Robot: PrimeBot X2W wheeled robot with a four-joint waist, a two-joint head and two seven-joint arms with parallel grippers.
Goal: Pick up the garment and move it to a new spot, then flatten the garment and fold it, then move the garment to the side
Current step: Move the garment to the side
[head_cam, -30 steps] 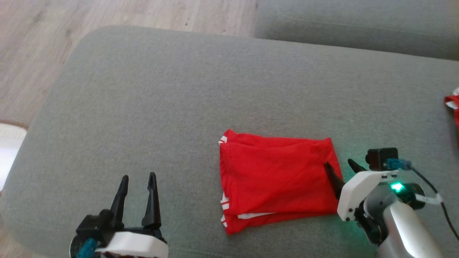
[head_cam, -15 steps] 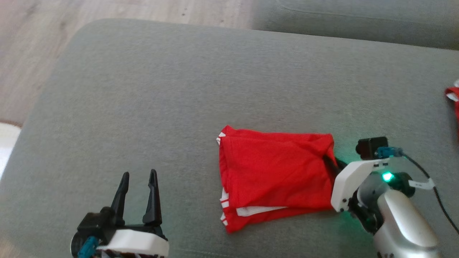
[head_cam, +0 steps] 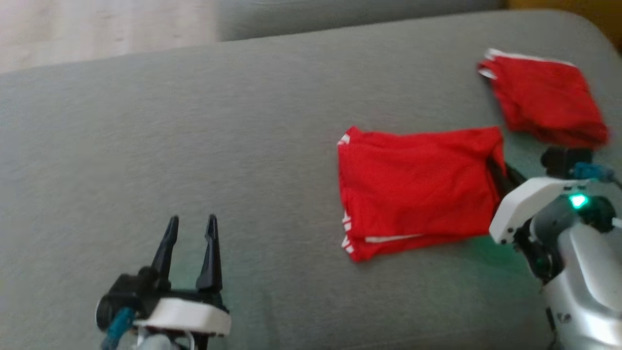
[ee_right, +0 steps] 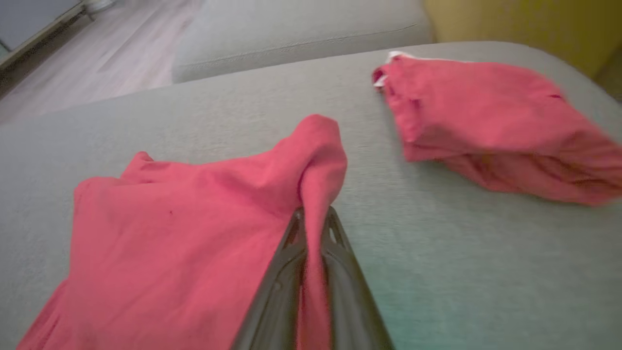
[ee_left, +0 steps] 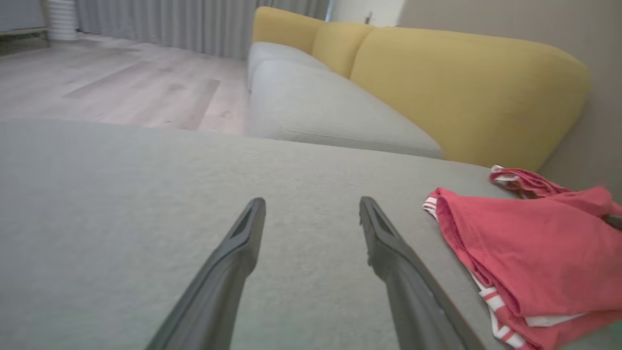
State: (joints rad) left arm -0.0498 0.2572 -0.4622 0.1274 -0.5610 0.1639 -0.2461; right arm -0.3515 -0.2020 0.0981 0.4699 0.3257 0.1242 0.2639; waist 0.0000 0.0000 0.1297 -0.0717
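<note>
The garment [head_cam: 413, 187] is red with white trim, folded into a rough rectangle on the grey sofa cushion [head_cam: 194, 146]. My right gripper [head_cam: 498, 167] is shut on its right edge. In the right wrist view the cloth [ee_right: 194, 233] bunches up between the two closed fingers [ee_right: 313, 228]. My left gripper [head_cam: 190, 228] is moving above the cushion to the garment's left, open and holding nothing. The left wrist view has its gripper [ee_left: 311, 214] pointing past the garment [ee_left: 525, 243], which lies off to the right.
A second red folded garment [head_cam: 544, 99] lies at the far right of the cushion, also seen in the right wrist view [ee_right: 491, 126]. Wooden floor [head_cam: 97, 24] lies beyond the cushion's far edge. Yellow sofa backs [ee_left: 437, 82] rise behind.
My right gripper closed on the garment's right edge, which now bunches up. The camera has swung right, bringing the second red garment fully into view. The left gripper has stayed open.
</note>
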